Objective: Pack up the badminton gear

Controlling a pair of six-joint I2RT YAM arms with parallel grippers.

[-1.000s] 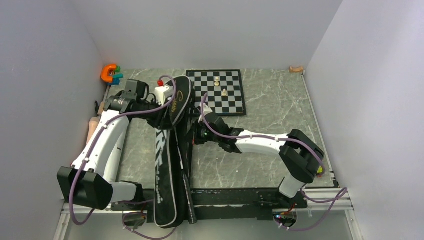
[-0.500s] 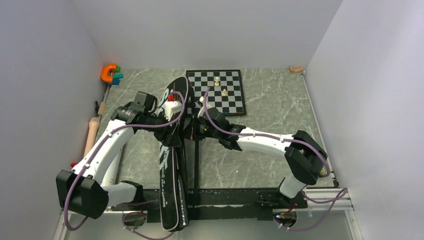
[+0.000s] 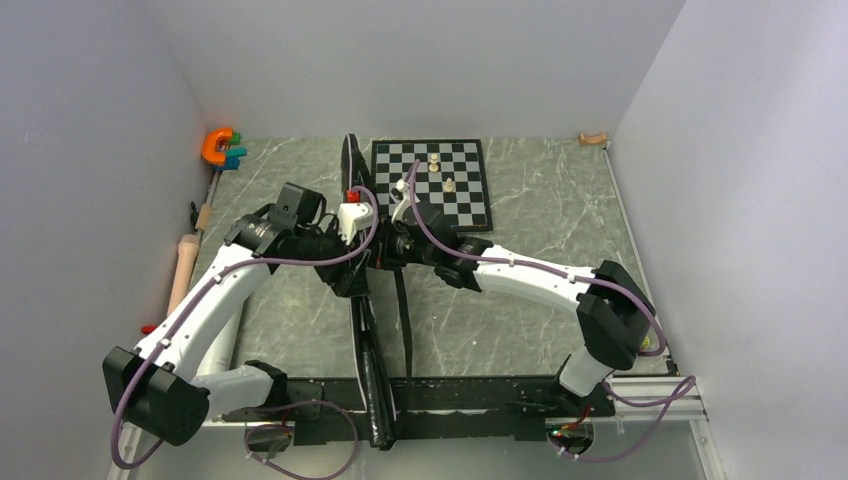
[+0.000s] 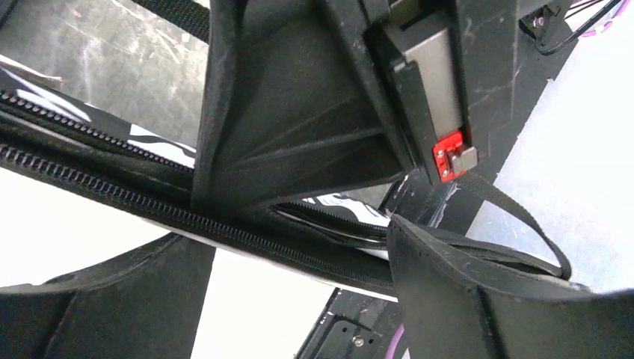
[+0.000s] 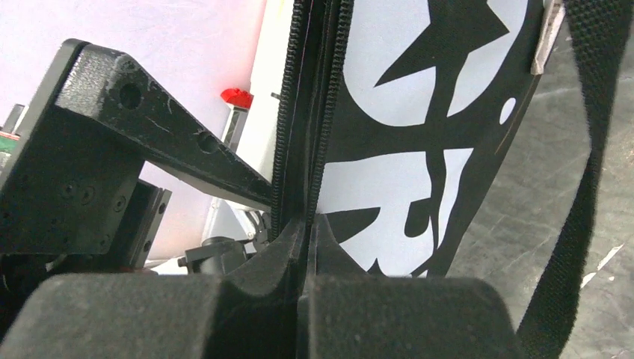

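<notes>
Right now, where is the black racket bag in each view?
Top external: black racket bag on edge, running up the centre.
Left wrist: zipper edge running diagonally across the open left gripper.
Right wrist: lettered side upper centre, edge pinched by right gripper.
Shared landmark: the bag's black strap.

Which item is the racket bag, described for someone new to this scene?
Start at the grey marbled table, then find the chessboard at its far side. Just left of it, a long black bag stands on edge, running back toward the near edge. Unlike its neighbours, it has a zipper and large white lettering.
</notes>
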